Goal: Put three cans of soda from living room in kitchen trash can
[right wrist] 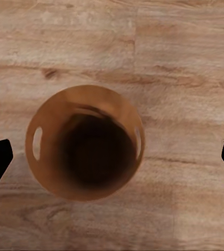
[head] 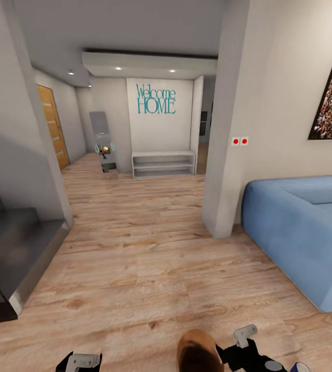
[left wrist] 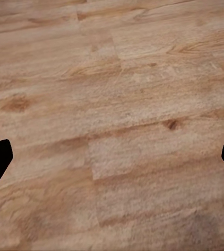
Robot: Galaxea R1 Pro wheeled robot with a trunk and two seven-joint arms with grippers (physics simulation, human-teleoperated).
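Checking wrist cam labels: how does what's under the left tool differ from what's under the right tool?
The left tool looks down on bare pale wood plank floor; the right tool looks into the round tan-brown waste bin standing on that floor. The left view has no object between its fingertips; the right has the bin's dark inside left of centre between its own. Shared: both tools are open, with dark fingertips at the picture edges.

Wood plank floor (head: 135, 248): trash can (right wrist: 86, 142), blue sofa (head: 300, 232), white shelf (head: 163, 164).
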